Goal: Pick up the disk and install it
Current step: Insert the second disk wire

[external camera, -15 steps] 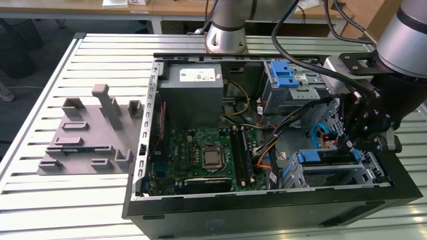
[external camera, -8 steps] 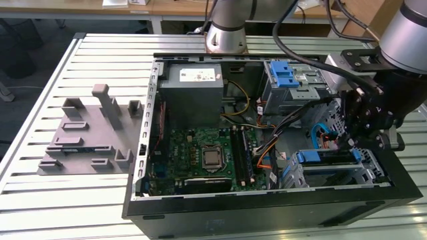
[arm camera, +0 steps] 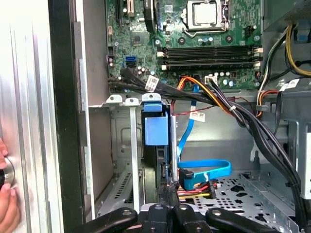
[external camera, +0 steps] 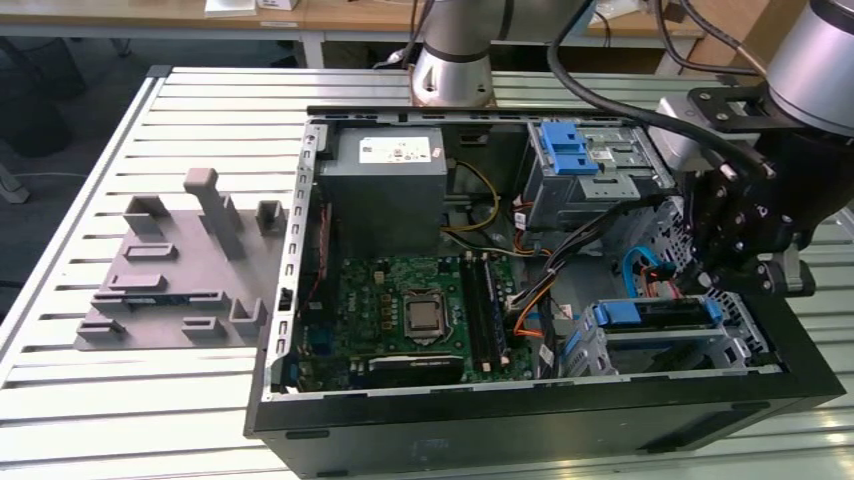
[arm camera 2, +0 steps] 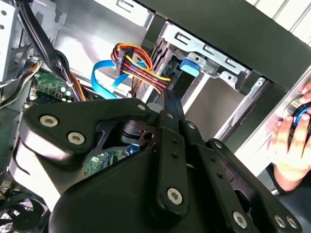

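We see the disk [arm camera: 156, 145] already seated on edge in the drive cage [external camera: 741, 345] of the computer case [external camera: 534, 420], blue carrier tab facing the motherboard [external camera: 414, 315]. Our gripper [arm camera: 170, 206] sits directly at the disk's cable end, in line with its long axis. Its jaws look nearly together, holding nothing we can make out.

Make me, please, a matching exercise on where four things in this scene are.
Things:
1. disk
2. power supply
3. grey fixture
4. hand

Places:
A. on the table, at the exterior view's left
B. in the drive cage of the case
C. just outside the case wall, in both wrist views
D. in the case's far corner, in the exterior view

Pairs: 1-B, 2-D, 3-A, 4-C
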`<state>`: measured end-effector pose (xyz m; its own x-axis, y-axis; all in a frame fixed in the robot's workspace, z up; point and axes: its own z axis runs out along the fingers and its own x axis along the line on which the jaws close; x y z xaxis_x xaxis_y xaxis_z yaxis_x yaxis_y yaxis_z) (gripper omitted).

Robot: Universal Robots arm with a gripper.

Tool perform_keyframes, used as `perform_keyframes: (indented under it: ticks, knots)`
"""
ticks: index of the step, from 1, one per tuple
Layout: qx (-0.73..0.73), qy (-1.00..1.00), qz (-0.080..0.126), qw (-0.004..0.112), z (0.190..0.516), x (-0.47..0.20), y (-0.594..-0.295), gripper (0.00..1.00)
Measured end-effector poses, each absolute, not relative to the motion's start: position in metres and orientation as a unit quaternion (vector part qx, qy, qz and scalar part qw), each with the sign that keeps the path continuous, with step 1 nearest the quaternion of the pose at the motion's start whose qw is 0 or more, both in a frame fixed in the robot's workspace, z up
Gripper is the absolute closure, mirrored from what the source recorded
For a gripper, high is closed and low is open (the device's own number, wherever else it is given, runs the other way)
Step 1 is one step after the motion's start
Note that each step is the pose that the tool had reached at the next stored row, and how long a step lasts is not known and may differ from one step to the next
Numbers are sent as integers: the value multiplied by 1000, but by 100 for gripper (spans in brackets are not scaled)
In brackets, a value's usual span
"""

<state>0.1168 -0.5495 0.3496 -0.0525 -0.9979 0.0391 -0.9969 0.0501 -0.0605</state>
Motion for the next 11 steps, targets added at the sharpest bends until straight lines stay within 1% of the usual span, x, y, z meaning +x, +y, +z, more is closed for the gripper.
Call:
perform_keyframes:
  ticks: [6, 11]
  knots:
    - [-688, 725, -35, 8, 350, 104, -551, 89]
    - [-689, 724, -30, 8, 360, 104, -551, 89]
